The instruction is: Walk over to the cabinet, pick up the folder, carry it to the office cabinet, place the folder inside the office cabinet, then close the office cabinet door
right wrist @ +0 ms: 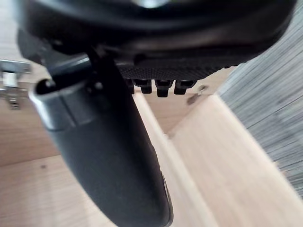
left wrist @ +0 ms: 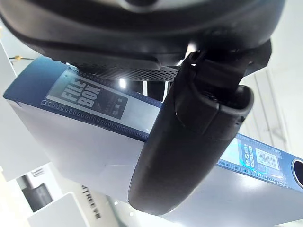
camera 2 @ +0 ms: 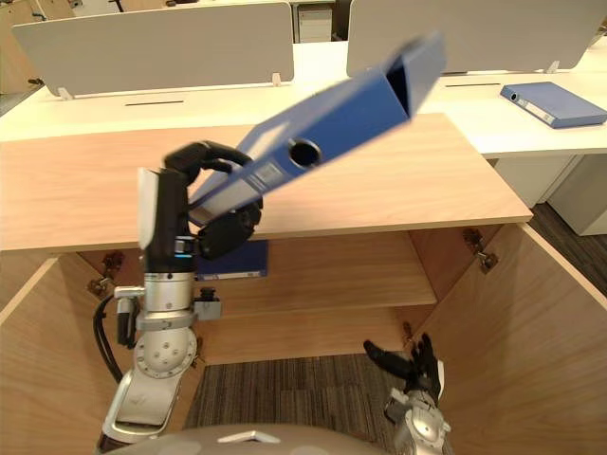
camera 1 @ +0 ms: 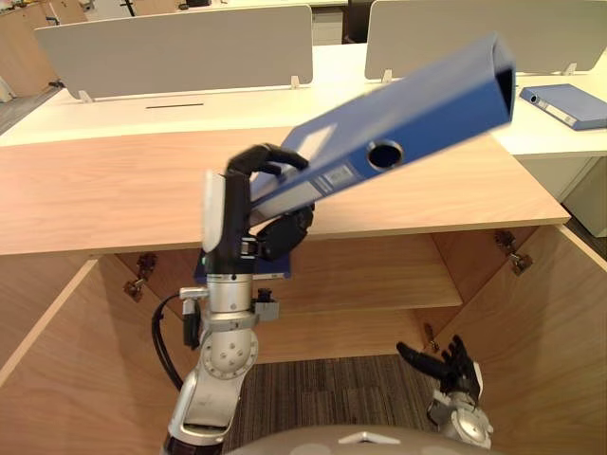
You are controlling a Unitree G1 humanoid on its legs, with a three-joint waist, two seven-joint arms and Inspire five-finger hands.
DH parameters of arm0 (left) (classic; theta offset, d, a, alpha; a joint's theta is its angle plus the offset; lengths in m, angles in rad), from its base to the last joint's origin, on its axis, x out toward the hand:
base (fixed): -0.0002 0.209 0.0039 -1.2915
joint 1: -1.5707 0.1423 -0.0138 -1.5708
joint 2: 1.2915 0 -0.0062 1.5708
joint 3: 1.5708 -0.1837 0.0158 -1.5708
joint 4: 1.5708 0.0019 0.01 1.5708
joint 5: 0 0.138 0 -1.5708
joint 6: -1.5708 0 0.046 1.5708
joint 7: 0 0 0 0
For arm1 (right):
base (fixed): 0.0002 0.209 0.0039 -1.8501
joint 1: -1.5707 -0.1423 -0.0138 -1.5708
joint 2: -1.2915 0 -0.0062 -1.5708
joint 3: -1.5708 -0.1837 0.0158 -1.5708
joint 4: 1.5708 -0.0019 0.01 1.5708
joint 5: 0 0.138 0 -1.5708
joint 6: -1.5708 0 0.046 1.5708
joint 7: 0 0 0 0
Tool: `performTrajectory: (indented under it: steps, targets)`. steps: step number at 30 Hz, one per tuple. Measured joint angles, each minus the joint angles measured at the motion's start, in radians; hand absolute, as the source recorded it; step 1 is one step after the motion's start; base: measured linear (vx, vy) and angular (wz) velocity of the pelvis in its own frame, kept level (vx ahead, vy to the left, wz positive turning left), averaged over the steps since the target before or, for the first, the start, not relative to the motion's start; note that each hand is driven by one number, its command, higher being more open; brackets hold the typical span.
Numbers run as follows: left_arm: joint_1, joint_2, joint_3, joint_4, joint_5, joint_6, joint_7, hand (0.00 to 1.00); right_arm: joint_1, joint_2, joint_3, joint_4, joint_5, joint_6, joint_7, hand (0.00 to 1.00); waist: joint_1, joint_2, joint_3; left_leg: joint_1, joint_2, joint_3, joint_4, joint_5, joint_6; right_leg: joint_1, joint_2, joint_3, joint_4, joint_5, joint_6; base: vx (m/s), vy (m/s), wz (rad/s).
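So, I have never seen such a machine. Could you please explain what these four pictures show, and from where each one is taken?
This is a humanoid robot with two arms. The two wide pictures come from the stereo camera in its head, looking down. The two close pictures come from cameras on its wrists.

Its left hand is curled round a blue lever-arch folder with a round hole in its spine. It holds the folder tilted above the light wooden cabinet. The left wrist view shows the same folder from very close.

The right hand hangs low with relaxed fingers and holds nothing.

The cabinet doors stand open. A second blue folder lies flat on the wooden shelf inside. Behind the cabinet, a third blue folder lies on a white desk.
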Motion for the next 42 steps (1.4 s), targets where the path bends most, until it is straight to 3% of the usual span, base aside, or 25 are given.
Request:
performTrajectory:
  steps: [7,12,15,21,26,33,42]
  targets:
    - [0.008,-0.034,-0.003,-0.034,-0.349,-0.058,-0.031,0.0,0.022,0.04,0.015,-0.337,0.037,-0.055,-0.019,1.0,-0.002,0.008,0.003,-0.019,0.0,0.012,0.025,-0.01,-0.001,-0.015,0.002,0.013,0.002,0.0,0.0,-0.01,-0.032,-0.05]
    - [0.031,-0.031,-0.033,-0.033,-0.736,-0.06,-0.146,0.0,0.015,0.036,0.013,-0.548,0.035,-0.078,-0.023,1.0,-0.007,0.01,0.004,-0.025,0.003,0.016,0.031,-0.013,-0.002,-0.021,0.005,0.02,0.003,0.0,0.001,0.0,-0.034,-0.03]
    - [0.031,-0.028,-0.038,-0.03,-0.887,-0.057,-0.214,0.0,-0.017,0.029,0.012,-0.612,0.033,-0.08,-0.02,1.0,-0.014,0.01,0.004,-0.025,0.004,0.019,0.036,-0.016,-0.003,-0.025,0.006,0.027,0.007,0.001,0.002,-0.01,-0.029,-0.08]
    - [0.03,0.018,-0.04,0.021,-1.026,-0.042,-0.324,0.0,-0.096,-0.021,-0.006,-0.664,0.028,-0.094,0.003,1.0,-0.018,0.013,0.002,-0.026,0.004,0.031,0.039,-0.018,-0.002,-0.033,0.006,0.043,0.011,0.005,0.009,-0.02,-0.021,-0.07]
    - [0.03,0.071,-0.041,0.116,-1.136,0.012,-0.429,0.0,-0.183,-0.119,-0.069,-0.672,0.036,-0.1,0.056,1.0,-0.02,0.013,0.002,-0.025,0.001,0.035,0.042,-0.018,0.0,-0.033,0.003,0.05,0.012,0.009,0.015,-0.01,-0.01,-0.03]
    - [0.03,0.131,-0.039,0.164,-1.133,0.03,-0.55,0.0,-0.276,-0.267,-0.103,-0.672,0.075,-0.11,0.155,1.0,-0.022,0.015,0.001,-0.029,0.001,0.031,0.045,-0.018,0.0,-0.033,0.002,0.047,0.012,0.01,0.016,0.0,-0.007,0.01]
    - [0.018,0.177,-0.01,0.222,-1.136,0.03,-0.613,0.0,-0.304,-0.432,-0.095,-0.629,0.076,-0.11,0.259,1.0,-0.022,0.015,0.001,-0.033,-0.001,0.027,0.045,-0.017,0.002,-0.033,0.0,0.042,0.012,0.012,0.018,0.0,-0.007,0.01]
